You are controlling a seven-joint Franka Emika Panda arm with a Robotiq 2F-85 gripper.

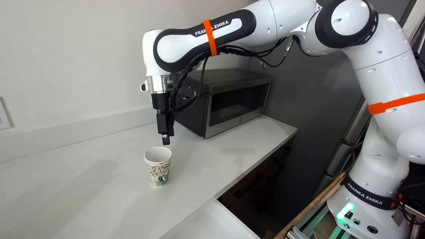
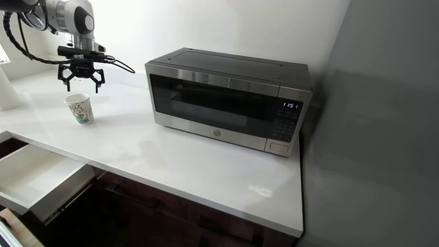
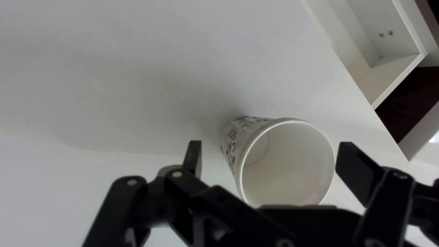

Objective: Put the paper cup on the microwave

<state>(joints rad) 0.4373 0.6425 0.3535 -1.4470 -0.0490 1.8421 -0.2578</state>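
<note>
Eyeing paper cup (image 1: 158, 169), upright on counter (image 2: 205, 161), well apart from microwave (image 2: 212, 106). Hovering above w/ gripper (image 2: 82, 91) spread, empty. Prob. at pre-grasp step; next, centre & lower around rim, squeeze lightly, lift.

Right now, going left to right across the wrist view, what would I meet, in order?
One gripper fingertip → the paper cup → the other gripper fingertip. Left out: the open drawer at upper right, whose span overlaps that last fingertip's.
</note>
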